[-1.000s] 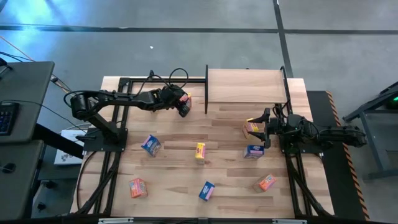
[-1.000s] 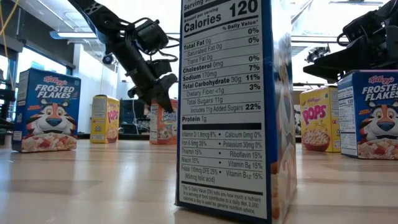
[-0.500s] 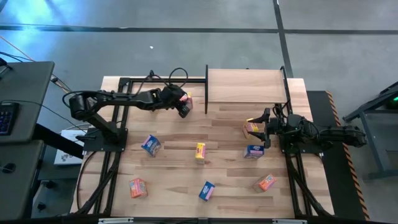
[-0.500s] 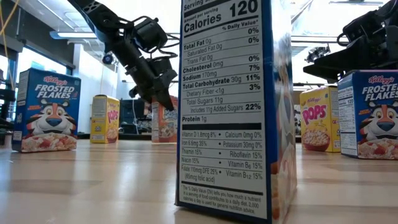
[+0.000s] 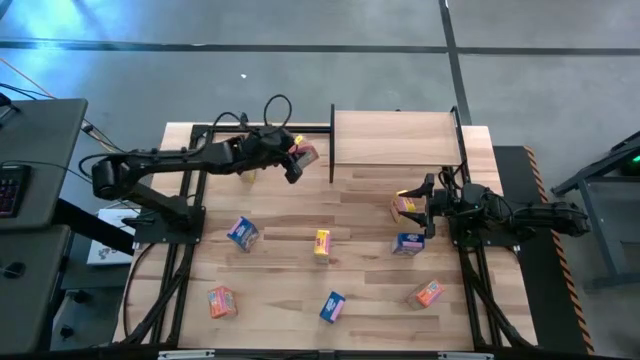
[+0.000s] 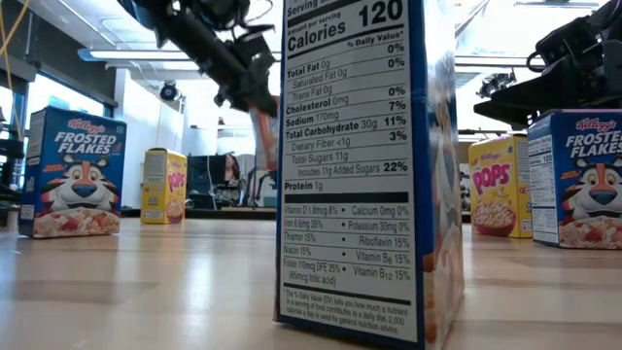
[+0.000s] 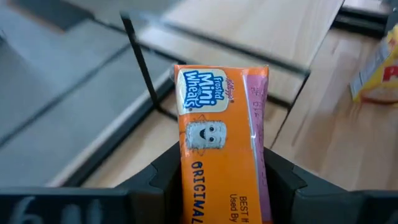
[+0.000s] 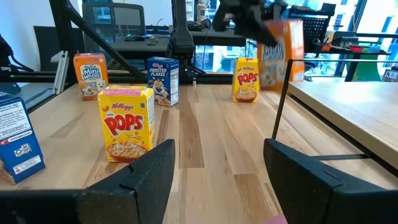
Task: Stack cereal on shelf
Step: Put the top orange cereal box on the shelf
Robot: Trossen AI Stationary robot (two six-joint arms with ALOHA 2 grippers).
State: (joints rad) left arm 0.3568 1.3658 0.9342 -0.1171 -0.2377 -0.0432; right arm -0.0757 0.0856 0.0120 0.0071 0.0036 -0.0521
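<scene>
My left gripper [image 5: 293, 163] is shut on an orange-pink cereal box [image 5: 306, 155], raised over the table's far part just left of the shelf [image 5: 395, 138], a light-wood board on thin black posts. The left wrist view shows the box [image 7: 222, 140] between the fingers with the shelf [image 7: 273, 28] beyond. In the right wrist view the box [image 8: 281, 53] hangs beside a shelf post. My right gripper [image 5: 422, 210] waits open at the table's right, next to a yellow box [image 5: 403, 207]. Several more boxes stand on the table. My left gripper pinches the orange-pink box between its two fingers [image 7: 163, 177], one on each side of the box's near part [image 7: 214, 199]. The fingers slant down from the table's left. The box is lifted clear and hangs out beyond the fingertips, tilted.
On the table stand blue boxes [image 5: 243, 233] [image 5: 407, 243] [image 5: 332, 306], yellow boxes [image 5: 322, 243] [image 5: 248, 175], and orange-pink ones [image 5: 222, 301] [image 5: 429, 292]. A blue box [image 6: 369, 165] fills the middle of the low view. The shelf's black posts [image 5: 332, 145] stand close to the held box.
My left gripper has risen and moved toward the far edge and the shelf, still shut on the orange-pink box. The box, low over the table before, now hangs well above it. A yellow box shows beneath the arm.
</scene>
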